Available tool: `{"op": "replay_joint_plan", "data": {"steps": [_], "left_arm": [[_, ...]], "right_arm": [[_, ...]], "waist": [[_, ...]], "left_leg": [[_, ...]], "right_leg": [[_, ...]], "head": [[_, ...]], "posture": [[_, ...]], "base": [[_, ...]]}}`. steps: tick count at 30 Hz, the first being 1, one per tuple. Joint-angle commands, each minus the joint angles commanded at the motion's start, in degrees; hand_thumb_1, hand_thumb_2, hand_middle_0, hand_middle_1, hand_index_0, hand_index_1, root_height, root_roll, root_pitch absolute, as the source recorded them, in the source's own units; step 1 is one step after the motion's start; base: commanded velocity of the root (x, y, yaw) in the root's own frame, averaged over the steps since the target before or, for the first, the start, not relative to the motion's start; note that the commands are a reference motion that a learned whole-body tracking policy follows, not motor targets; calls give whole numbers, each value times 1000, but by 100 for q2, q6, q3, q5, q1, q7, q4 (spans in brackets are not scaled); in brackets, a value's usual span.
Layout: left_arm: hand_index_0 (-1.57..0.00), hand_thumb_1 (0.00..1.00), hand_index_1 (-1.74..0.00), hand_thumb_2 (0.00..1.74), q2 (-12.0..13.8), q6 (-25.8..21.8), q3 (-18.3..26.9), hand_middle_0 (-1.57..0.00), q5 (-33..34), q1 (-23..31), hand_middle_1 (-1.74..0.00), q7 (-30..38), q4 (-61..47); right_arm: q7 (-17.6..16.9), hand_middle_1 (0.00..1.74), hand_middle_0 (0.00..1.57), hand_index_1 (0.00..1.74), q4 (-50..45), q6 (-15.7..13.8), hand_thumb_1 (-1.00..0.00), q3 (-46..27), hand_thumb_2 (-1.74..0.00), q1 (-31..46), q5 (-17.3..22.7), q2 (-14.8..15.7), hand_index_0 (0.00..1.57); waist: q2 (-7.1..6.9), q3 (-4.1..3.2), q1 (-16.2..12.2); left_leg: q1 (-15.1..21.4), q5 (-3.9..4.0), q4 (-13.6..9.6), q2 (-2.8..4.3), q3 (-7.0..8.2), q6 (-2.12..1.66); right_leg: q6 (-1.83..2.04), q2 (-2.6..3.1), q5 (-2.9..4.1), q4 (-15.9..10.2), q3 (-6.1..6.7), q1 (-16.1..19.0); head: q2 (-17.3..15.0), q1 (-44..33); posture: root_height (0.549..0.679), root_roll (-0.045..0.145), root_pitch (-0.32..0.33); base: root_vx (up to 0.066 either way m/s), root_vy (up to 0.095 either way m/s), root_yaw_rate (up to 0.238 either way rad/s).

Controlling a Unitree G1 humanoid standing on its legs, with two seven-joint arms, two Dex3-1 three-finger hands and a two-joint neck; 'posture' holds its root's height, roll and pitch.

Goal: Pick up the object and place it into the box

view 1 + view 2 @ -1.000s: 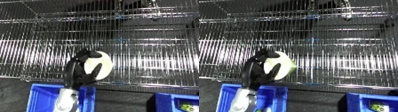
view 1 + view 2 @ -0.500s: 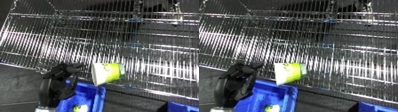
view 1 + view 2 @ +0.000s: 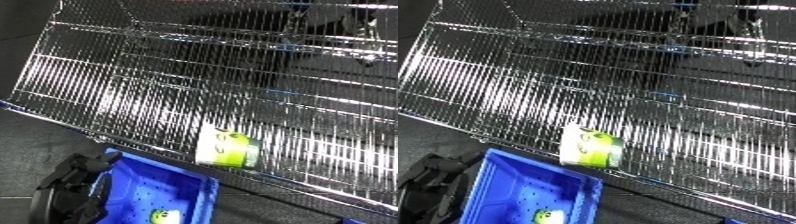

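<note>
A white and green cup-shaped container (image 3: 226, 147) lies on its side against the front edge of the wire shelf (image 3: 178, 85), just above the far rim of the blue bin (image 3: 191, 176). Nothing holds it. My left hand (image 3: 73, 182) is a black shape at the lower left, beside the bin's left wall and well apart from the container. A small green and white object (image 3: 547, 216) lies on the bin's floor. My right hand does not show.
The wire shelf runs tilted across the whole picture, with a second wire level (image 3: 266, 40) behind it. Dark floor (image 3: 44, 135) shows at the left. A scrap of another blue bin (image 3: 736, 220) sits at the bottom right.
The camera has tilted and shifted. My left hand held the container before; now it has let go and dropped down-left, and the container sits apart at the shelf edge over the bin.
</note>
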Motion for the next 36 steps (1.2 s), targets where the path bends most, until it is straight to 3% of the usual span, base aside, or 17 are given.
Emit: {"op": "replay_joint_plan", "data": {"steps": [3,6,11,17,23,29,36], "left_arm": [[-942,600,-1044,1044,-65,-39,-65,-942,-23,114,-1044,23,332],[-942,600,-1044,1044,-155,-33,-159,-942,16,167,-1044,101,751],[-942,600,-1044,1044,-297,142,-248,-942,-23,123,-1044,191,1628],[-471,300,-522,522,-346,410,-208,-471,-237,-122,-522,-49,2816],[0,0,0,0,-259,747,-134,0,-211,-425,0,-349,4090],[0,0,0,0,-116,933,-196,0,31,-730,0,-539,5185],[0,0,0,0,-28,1030,-210,0,168,-850,0,-652,5749]], "right_arm": [[34,0,0,0,58,32,0,-13,0,-26,4,-35,0],[65,0,0,0,115,85,0,-6,0,-82,-5,-64,0],[104,0,0,0,204,162,0,37,0,-112,-49,2,0],[180,0,0,0,381,36,0,207,0,-36,-98,153,0],[293,0,0,0,517,-3,0,321,0,-49,-143,213,0],[379,0,0,0,590,-28,0,387,0,-71,-170,209,0],[410,0,0,0,625,-46,0,433,0,-98,-185,195,0]], "waist": [[6,0,19],[-1,0,23],[-100,0,9],[-276,0,-61],[-437,0,-143],[-520,0,-209],[-545,0,-255]], "left_leg": [[6,25,-25,2,-7,-2],[23,45,-47,9,-2,-7],[119,99,-158,51,7,-31],[237,148,-301,145,8,-38],[345,231,-487,238,5,-61],[389,268,-594,272,-9,-62],[380,253,-602,277,-6,-54]], "right_leg": [[-9,3,-3,-14,-21,21],[-13,8,-7,-31,-37,49],[-32,29,-66,-63,-32,160],[-67,106,-121,-134,18,276],[-75,164,-128,-247,74,367],[-58,193,-102,-352,114,392],[-40,206,-89,-410,143,380]], "head": [[-80,-121],[-376,-504],[-630,-1219],[-773,-2135],[-816,-2792],[-798,-3027],[-805,-3022]], "posture": [[647,43,79],[647,44,77],[648,43,69],[648,42,62],[649,40,58],[650,40,59],[651,40,63]], "base": [[-7,8,42],[-10,19,25],[21,5,34],[22,2,-2],[16,4,4],[1,4,-5],[-8,8,-21]]}}
